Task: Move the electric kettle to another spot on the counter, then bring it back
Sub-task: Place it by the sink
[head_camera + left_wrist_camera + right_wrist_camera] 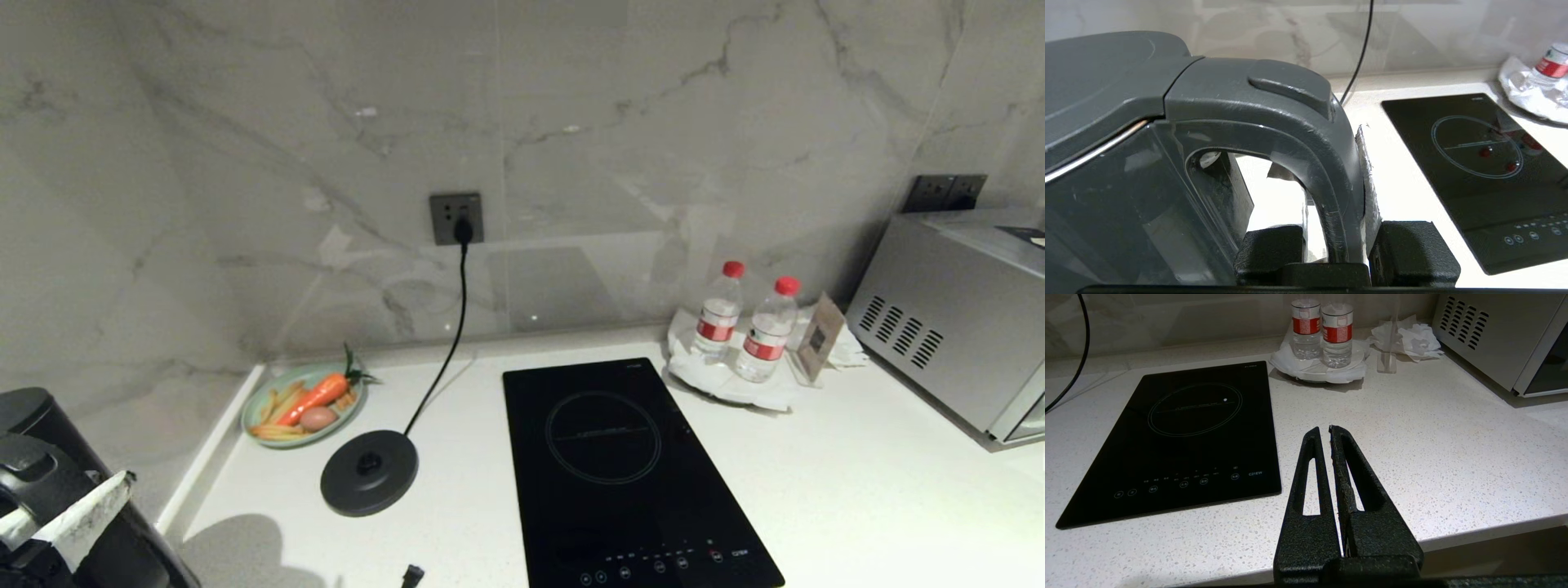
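Two black fingers [1267,249] of the left gripper [1345,220] clamp the dark grey handle [1306,159] of the electric kettle [1126,171], which sits at the counter's [857,482] left end, apart from its round base [369,472]. The right gripper [1329,437], pressed closed and empty, hangs over the front edge beside the cooktop [1184,437].
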Robot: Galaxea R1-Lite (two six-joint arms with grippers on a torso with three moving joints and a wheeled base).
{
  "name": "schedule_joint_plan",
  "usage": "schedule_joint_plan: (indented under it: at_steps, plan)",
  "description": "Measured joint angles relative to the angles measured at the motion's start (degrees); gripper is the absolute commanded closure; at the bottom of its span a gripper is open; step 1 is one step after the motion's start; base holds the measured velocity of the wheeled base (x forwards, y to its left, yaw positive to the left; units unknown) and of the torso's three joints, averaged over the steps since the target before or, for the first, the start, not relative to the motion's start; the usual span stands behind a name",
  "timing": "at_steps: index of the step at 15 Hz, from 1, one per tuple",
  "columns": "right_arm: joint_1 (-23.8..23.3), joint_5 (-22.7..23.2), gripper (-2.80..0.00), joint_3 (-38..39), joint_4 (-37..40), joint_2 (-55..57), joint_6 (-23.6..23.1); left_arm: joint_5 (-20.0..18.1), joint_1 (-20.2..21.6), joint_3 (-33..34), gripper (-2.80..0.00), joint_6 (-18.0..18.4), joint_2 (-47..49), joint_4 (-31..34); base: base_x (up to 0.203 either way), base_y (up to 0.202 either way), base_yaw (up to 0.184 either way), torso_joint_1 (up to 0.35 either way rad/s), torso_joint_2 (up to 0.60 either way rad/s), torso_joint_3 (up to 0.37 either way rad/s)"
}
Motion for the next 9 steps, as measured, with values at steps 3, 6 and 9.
schedule_joint_plan:
  at_steps: [3,6,9]
  plan:
    - [0.0,0.0,0.0,0.0,0.02,0.0,0.01,-0.13,-0.07,0.2,0.0,0.05,-0.18,0.18,0.0,0.0,0.0,0.0,0.0,0.0]
    - [0.0,0.0,0.0,0.0,0.02,0.0,0.0,-1.7,0.03,0.09,0.0,0.12,-0.66,0.0,0.0,0.0,0.0,0.0,0.0,0.0]
    - [0.0,0.0,0.0,0.0,0.02,0.0,-0.01,-2.24,0.54,0.06,0.0,0.0,-1.28,0.11,0.0,0.0,0.0,0.0,0.0,0.0]
